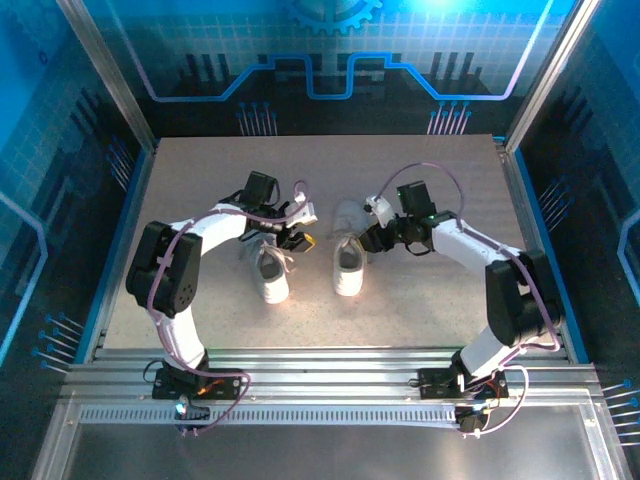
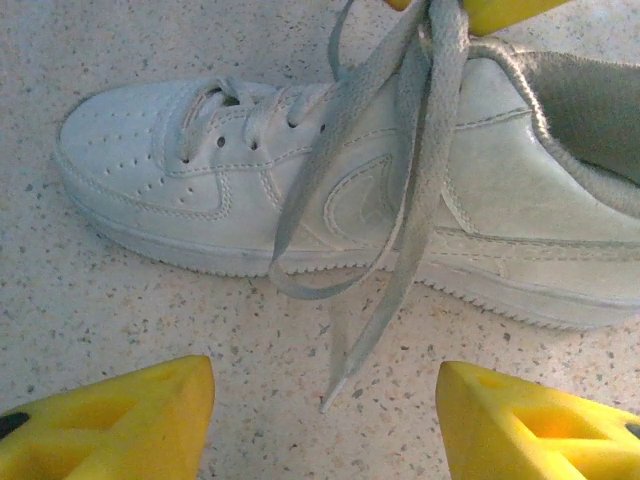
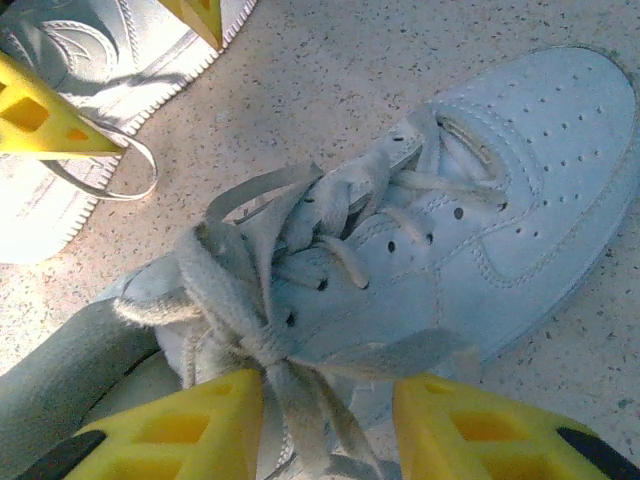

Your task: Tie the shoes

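Left gripper [image 2: 325,368] spread above one white shoe [image 2: 200,190]; right gripper [image 3: 328,385] straddles laces [image 3: 250,300] of the same shoe, grip impossible to tell.

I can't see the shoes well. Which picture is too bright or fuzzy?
Top external: blue glare on the back wall, shoes tiny. Left wrist: shoe sharp. Right wrist: the far shoe glares white at left; laces near the lens look fuzzy.

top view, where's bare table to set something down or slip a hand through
Crowded: the middle, where the left hand and right hand hang over the left shoe and right shoe. Free: the far strip of table between their toes and the back wall, and the near strip between their heels and the metal rail.
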